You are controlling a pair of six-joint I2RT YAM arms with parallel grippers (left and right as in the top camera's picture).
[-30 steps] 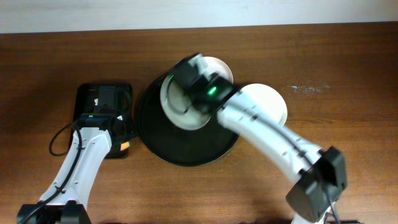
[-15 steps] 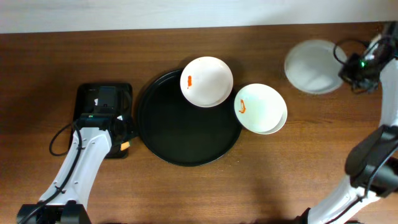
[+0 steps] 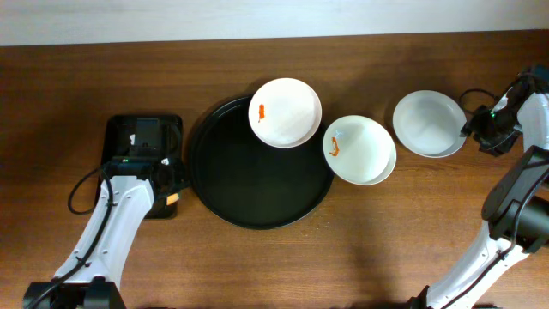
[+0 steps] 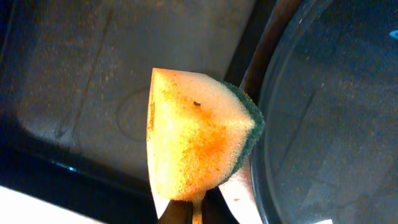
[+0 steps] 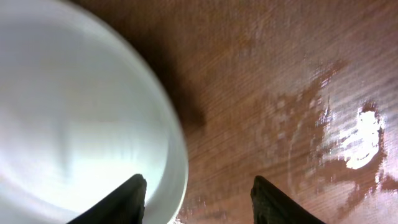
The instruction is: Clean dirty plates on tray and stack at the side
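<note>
Three white plates lie across the middle and right of the overhead view. The first smeared plate sits over the upper right rim of the round black tray, an orange-red streak on its left side. The second smeared plate lies just to the lower right of it, its left edge at the tray's right rim and the rest of it over the table. It also carries a small orange streak on its left side. The plain white plate rests flat on the table further right, apart from the tray and beside the second smeared plate.

The right claw is at this plate's right edge. Its two dark fingers stand apart, the left one over the plate's rim and the right one over bare wood, so it is open and clamps nothing.

At the left of the overhead view, the left claw is closed on an orange-stained sponge with a green scouring side. It holds the sponge over the lower right corner of the rectangular black tray.
</note>
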